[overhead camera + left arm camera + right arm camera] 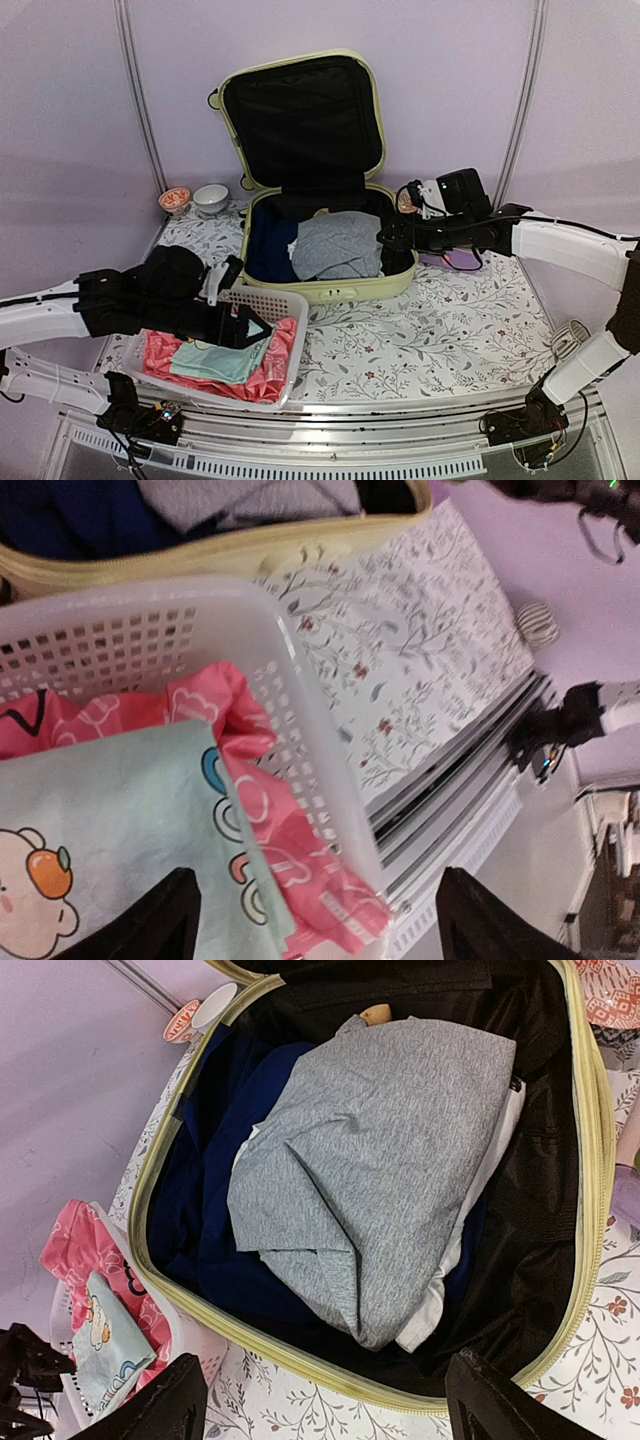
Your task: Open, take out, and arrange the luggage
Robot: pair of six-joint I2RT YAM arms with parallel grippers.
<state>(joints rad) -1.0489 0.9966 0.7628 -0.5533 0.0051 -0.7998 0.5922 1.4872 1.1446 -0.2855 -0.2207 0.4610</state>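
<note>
Pale yellow-green hard-shell suitcase (330, 290) with rounded corners, lying open at the rear middle of the table, on a white floral-print tablecloth (430, 320). Lid raised near upright toward the back wall, black fabric lining exposed. Lower shell packed: folded heather-grey garment (370, 1160) on top, dark navy garment (200, 1200) beneath it and to the left, edge of a white garment (440, 1300) showing under the grey.

Over the right side of the suitcase, right gripper (335, 1405), fingers spread wide, nothing between them; contact with the clothing not discernible.

Just beside the suitcase's front left corner, white slatted plastic basket (270, 300); touching or apart not determinable. Inside it: crumpled pink cloth (160, 355) with a white pattern, and over that a folded mint-green cloth (110, 810) bearing a cartoon print.

Above the basket's contents, left gripper (318, 925), fingers wide apart, holding nothing.

At the rear left of the suitcase, near the wall: small red-patterned bowl (174, 199) and small white bowl (210, 197), side by side.
</note>
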